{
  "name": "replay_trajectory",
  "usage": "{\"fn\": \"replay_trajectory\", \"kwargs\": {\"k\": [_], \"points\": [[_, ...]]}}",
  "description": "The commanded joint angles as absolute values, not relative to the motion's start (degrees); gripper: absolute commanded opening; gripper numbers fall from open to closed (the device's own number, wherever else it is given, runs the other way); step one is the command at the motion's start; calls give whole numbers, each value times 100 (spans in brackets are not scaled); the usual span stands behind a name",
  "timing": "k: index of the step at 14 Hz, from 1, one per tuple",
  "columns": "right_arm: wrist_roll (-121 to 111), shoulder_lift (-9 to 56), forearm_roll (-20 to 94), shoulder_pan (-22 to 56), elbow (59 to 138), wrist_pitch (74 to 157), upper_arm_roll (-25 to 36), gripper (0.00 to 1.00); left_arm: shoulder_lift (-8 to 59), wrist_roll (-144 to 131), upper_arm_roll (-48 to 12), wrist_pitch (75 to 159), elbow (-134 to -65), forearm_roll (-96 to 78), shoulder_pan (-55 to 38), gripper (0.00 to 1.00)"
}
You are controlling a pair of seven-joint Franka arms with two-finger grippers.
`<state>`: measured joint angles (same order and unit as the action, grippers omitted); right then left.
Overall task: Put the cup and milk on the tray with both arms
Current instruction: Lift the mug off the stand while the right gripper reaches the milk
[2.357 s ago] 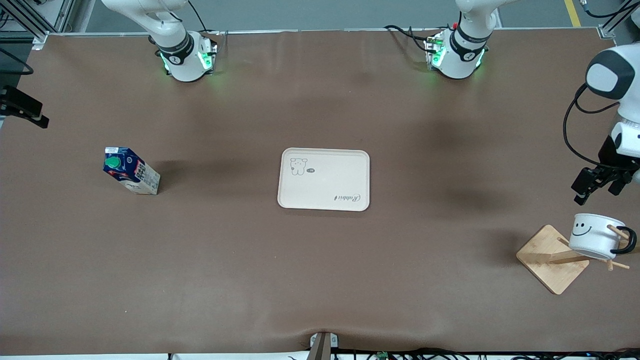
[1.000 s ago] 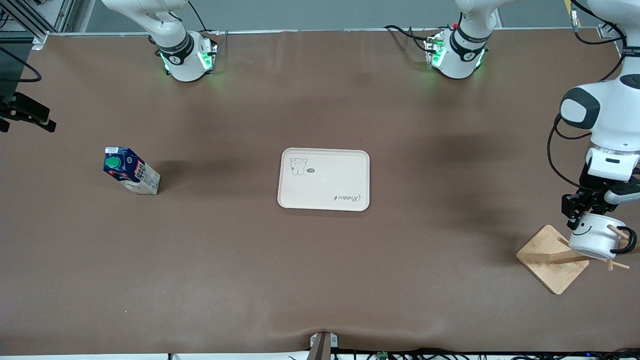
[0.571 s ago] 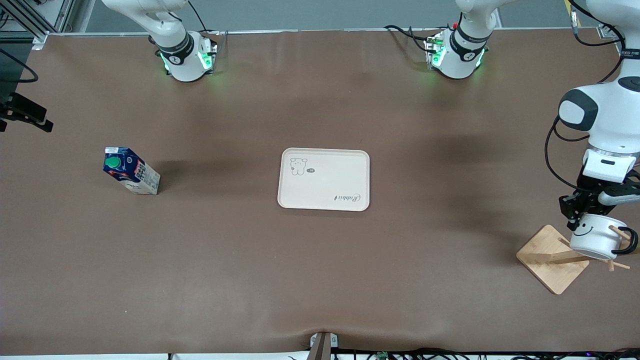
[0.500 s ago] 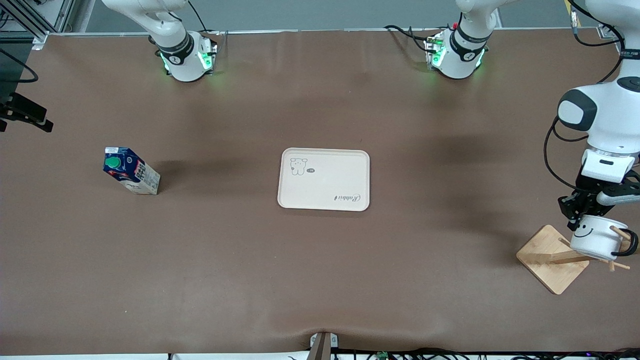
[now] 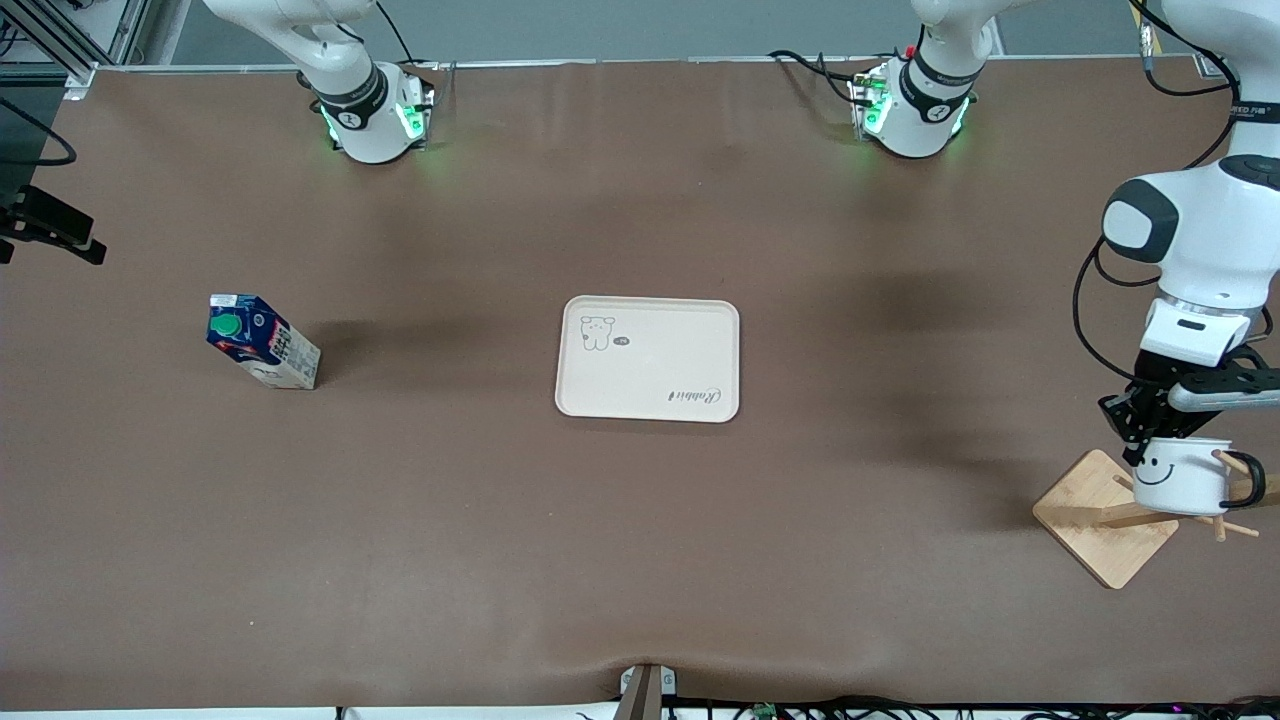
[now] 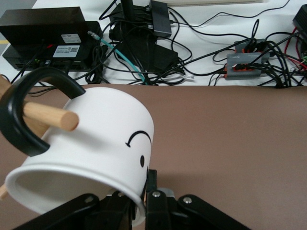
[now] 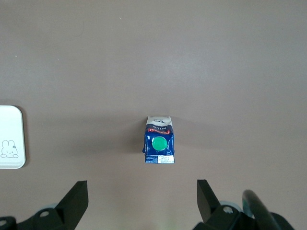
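The cup hangs by its black handle on a wooden peg of a rack, at the left arm's end of the table. My left gripper is shut on the cup's rim; the left wrist view shows its fingers pinching the rim of the cup. The milk stands on the table toward the right arm's end. My right gripper is open and empty high over the milk. The tray lies flat mid-table with nothing on it.
The wooden rack's square base stands under the cup, with a peg through the handle. A corner of the tray shows in the right wrist view. Cables and boxes lie off the table's edge.
My left gripper came down onto the cup and shut on its rim. The cup has since shifted a little toward the tray and stands more upright. The right gripper barely moved.
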<state>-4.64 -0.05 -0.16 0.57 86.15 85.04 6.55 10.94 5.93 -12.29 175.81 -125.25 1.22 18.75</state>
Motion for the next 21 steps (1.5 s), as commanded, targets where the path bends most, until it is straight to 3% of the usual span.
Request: {"fn": "replay_trajectory", "kwargs": {"k": [1, 7, 11, 13, 17, 21], "points": [[-457, 17, -105, -9, 8640, 8543, 606, 100, 1116, 642, -1336, 17622, -12498, 211, 1890, 0], [-431, 26, -114, -17, 8631, 8569, 606, 100, 827, 624, -1617, 17465, -12559, 211, 1916, 0], [-457, 140, -27, -9, 8631, 8631, 606, 100, 467, 607, -1705, 16762, -12533, 211, 1907, 0], [-466, 568, -26, 52, 8622, 8849, 589, 100, 317, 580, -1775, 16289, -12463, 211, 1907, 0], [-492, 799, -96, 105, 8543, 8842, 571, 100, 167, 457, -2065, 15594, -12349, 185, 1907, 0], [-527, 1221, -132, 27, 8534, 8859, 589, 100, 237, -568, -2539, 13944, -11630, 123, 1890, 0]]}}
